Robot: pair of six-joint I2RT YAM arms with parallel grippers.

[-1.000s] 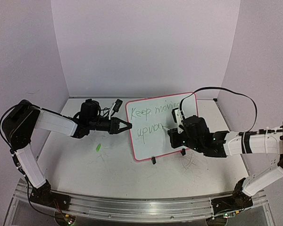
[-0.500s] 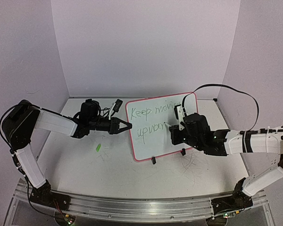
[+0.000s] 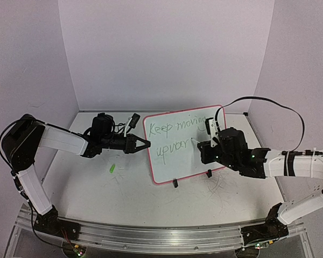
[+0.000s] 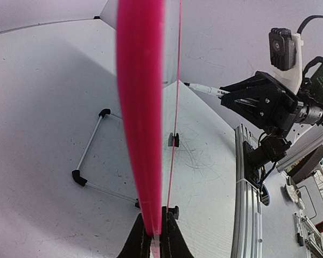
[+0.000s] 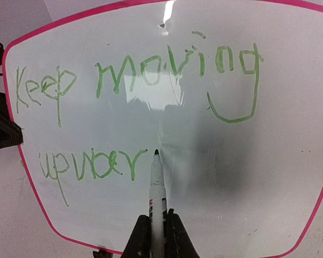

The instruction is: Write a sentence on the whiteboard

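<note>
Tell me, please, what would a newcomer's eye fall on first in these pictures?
First, the pink-framed whiteboard standing mid-table, with green handwriting reading "Keep moving" over an unfinished "upwar". Next, the right pincer, shut on a marker whose tip sits at the board just after that last "r". Then the left pincer, clamped on the board's edge on the left arm's side.

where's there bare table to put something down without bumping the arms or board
Best: bare table in front of the whiteboard, between the left arm base and right arm base, right of the small green item. Crowded: the board's left edge, pinched by the left tool, and its face, where the right tool holds the marker at it.
</note>
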